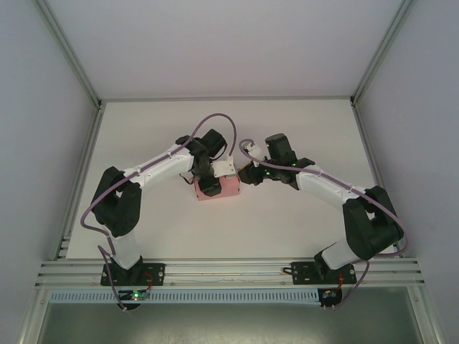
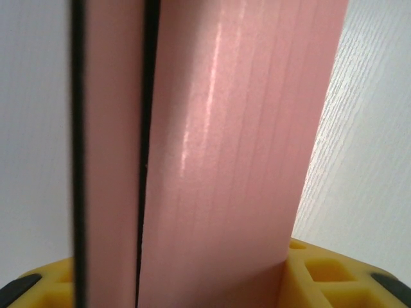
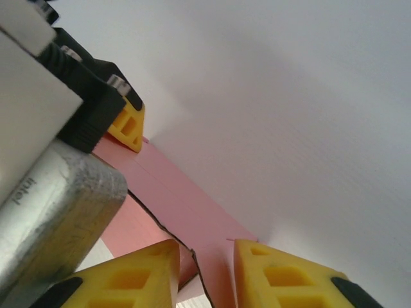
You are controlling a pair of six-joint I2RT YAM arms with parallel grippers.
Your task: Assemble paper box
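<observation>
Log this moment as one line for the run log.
left gripper: shut on paper box | right gripper: closing, flap between its fingers | location: centre of table

Glossy ribbed paper box (image 2: 225, 160), grained matt table (image 2: 366, 147)

Top view: the left gripper (image 1: 208, 185) sits over the paper box (image 1: 228, 190) and hides much of its upper face, and the right gripper (image 1: 249, 173) is too small to tell whether its tips touch the card. Left wrist view: the box panels run off the top and bottom edges, close and soft-focused, and the left fingers (image 2: 331, 274) are cropped along the bottom. Right wrist view: a grey camera body (image 3: 58, 192), cut by the left edge, covers the box's near part, and the bottom edge cuts off the card and the right fingers (image 3: 289, 277).
</observation>
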